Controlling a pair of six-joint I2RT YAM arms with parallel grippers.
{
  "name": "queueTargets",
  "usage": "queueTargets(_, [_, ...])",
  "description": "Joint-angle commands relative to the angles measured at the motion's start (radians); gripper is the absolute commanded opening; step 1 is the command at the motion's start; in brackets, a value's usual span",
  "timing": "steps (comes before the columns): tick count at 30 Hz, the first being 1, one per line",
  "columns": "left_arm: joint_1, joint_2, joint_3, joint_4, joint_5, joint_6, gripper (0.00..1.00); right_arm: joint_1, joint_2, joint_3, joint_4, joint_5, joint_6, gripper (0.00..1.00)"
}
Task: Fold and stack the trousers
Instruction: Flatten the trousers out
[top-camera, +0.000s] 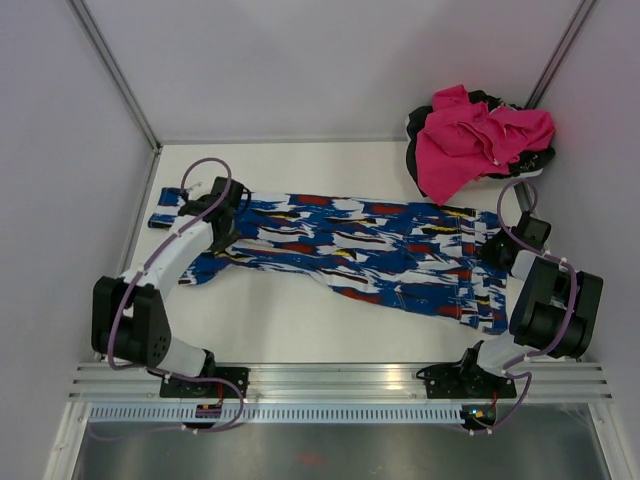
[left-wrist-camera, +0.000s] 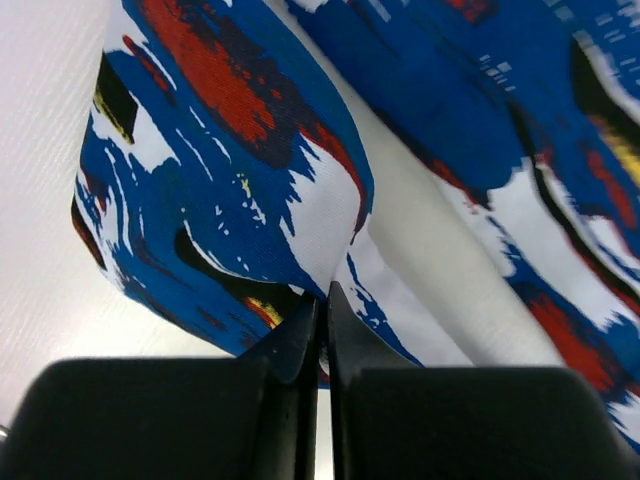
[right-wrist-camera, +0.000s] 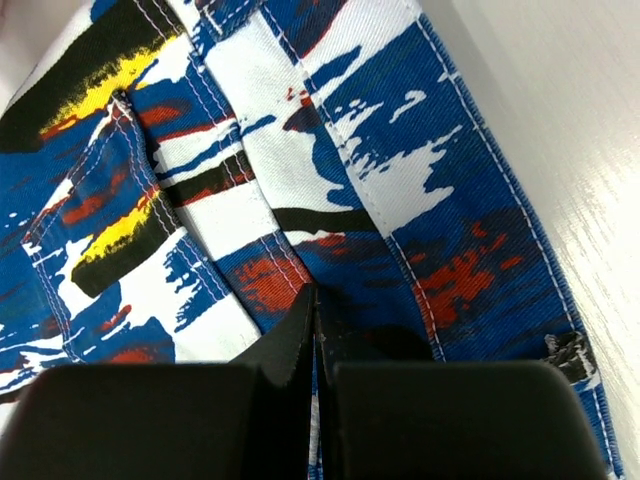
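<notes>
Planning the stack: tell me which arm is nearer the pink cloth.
Right. The right fingers grip the trousers at the waist, close to the pink cloth; the left fingers grip the leg end, far from it.

No legible text anywhere.

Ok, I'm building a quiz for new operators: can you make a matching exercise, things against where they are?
Things:
1 left gripper
2 right gripper
3 trousers
4 pink garment

Places:
A heaped at the far right corner
B pinching a leg end
C pinching the waist end
D laid across the table

Pairs: 1-B, 2-C, 3-D, 4-A.
</notes>
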Motion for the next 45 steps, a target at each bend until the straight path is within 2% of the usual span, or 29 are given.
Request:
queueTargets(1, [0.003,0.115,-0.013,-0.093,-0.035,-0.045,0.05,-0.016,0.003,-0.014,0.014,0.091,-0.038,0.0])
queueTargets(2, [0.005,0.128,-0.026,-0.078,-0.019,-0.05,0.06,-0.016,0.003,-0.016,0.013,0.089,-0.04,0.0])
queueTargets(3, [0.005,0.125,-0.043,-0.066,-0.005,-0.05,0.11,-0.016,0.001,-0.016,0.011,0.087,-0.041,0.0])
queueTargets(5, [0.005,0.102,-0.087,-0.034,0.017,-0.038,0.3,-0.016,-0.003,-0.017,0.013,0.086,-0.043,0.0])
queueTargets(6, [0.005,0.071,-0.098,-0.017,0.018,-0.018,0.7,-0.018,-0.005,-0.017,0.011,0.086,-0.041,0.0])
queueTargets(7, [0.005,0.057,-0.109,-0.014,0.015,-0.005,0.9,-0.016,-0.006,-0.016,0.011,0.086,-0.044,0.0])
queueTargets(8, [0.005,0.04,-0.109,-0.015,0.003,0.011,0.99,-0.016,-0.006,-0.014,0.011,0.081,-0.043,0.0])
queueTargets(11, [0.006,-0.029,-0.103,-0.061,-0.035,0.056,1.0,-0.016,-0.008,-0.012,0.005,0.063,-0.044,0.0])
queueTargets(16, [0.003,-0.255,-0.183,-0.136,-0.023,0.056,1.0,-0.016,-0.054,-0.019,-0.015,0.051,-0.047,0.0])
queueTargets(18, [0.003,-0.326,-0.231,-0.123,0.047,0.044,1.0,-0.018,-0.08,-0.019,-0.016,0.052,-0.047,0.0])
queueTargets(21, [0.003,-0.432,-0.386,-0.052,0.181,-0.01,0.96,-0.016,-0.091,-0.011,-0.023,0.049,-0.044,0.0])
queueTargets(25, [0.005,-0.5,-0.513,0.095,0.319,-0.099,0.84,-0.016,-0.081,-0.011,-0.023,0.04,-0.043,0.0])
queueTargets(31, [0.003,-0.434,-0.549,0.232,0.261,-0.16,0.82,-0.016,-0.084,-0.014,-0.016,0.029,-0.038,0.0])
queueTargets(39, [0.003,-0.175,-0.463,0.379,0.221,-0.143,0.79,-0.016,-0.094,-0.017,-0.018,0.032,-0.037,0.0])
queueTargets(42, [0.005,-0.118,-0.452,0.401,0.225,-0.148,0.48,-0.015,-0.091,-0.016,-0.016,0.029,-0.035,0.0])
queueTargets(43, [0.006,-0.112,-0.446,0.396,0.216,-0.145,0.3,-0.015,-0.091,-0.014,-0.018,0.029,-0.035,0.0])
queueTargets(45, [0.006,-0.115,-0.422,0.355,0.181,-0.133,0.15,-0.015,-0.091,-0.012,-0.018,0.032,-0.037,0.0])
